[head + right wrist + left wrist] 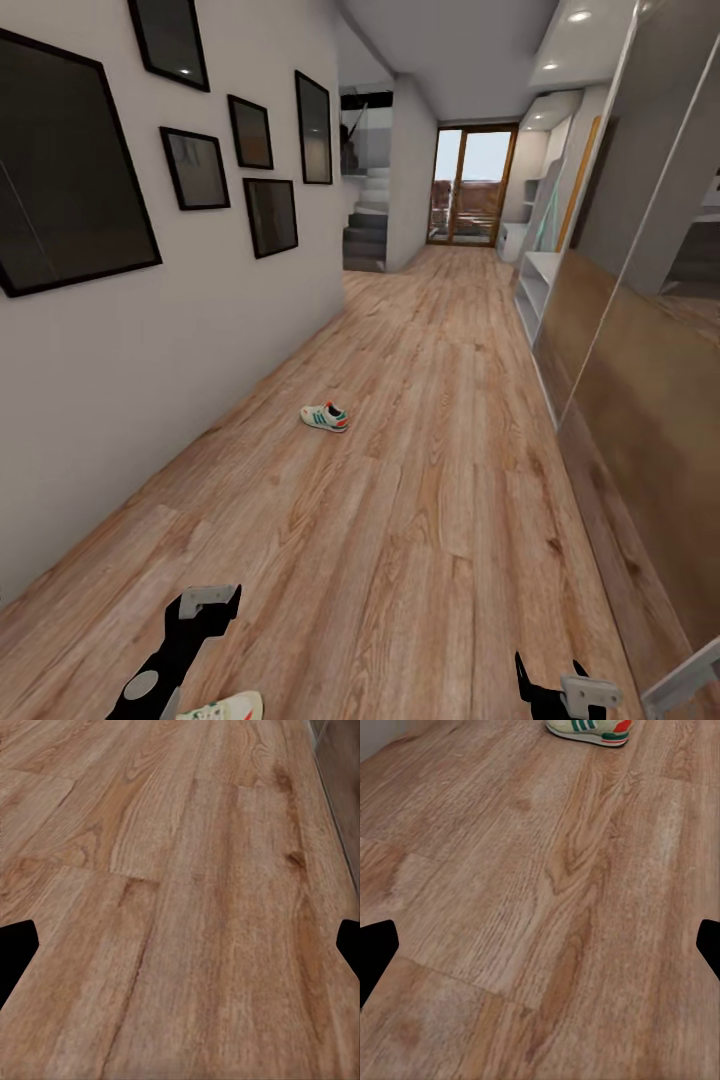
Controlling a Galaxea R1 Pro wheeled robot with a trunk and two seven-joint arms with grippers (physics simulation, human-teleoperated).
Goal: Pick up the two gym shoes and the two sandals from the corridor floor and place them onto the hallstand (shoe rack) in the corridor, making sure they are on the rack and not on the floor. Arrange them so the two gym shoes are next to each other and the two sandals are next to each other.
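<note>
One gym shoe point(325, 416) lies on its sole on the corridor floor point(430, 520) ahead, near the left wall; it is also at the far edge of the left wrist view, gym shoe point(589, 729). A second gym shoe point(225, 708) pokes in at the bottom edge, just beside my left arm. My left gripper point(210, 600) hangs open over bare planks, well short of the far shoe. My right gripper point(552, 682) is open too, low at the right, with only floor between its fingers point(16, 949). The sandals are out of view.
Framed pictures hang on the left wall point(200, 300). A brown mirrored wardrobe front point(640, 400) runs along the right. Pale white shelf units point(535, 285) stand further down the right side, too far to read. Stairs point(365, 235) and a glass door point(470, 190) close the corridor.
</note>
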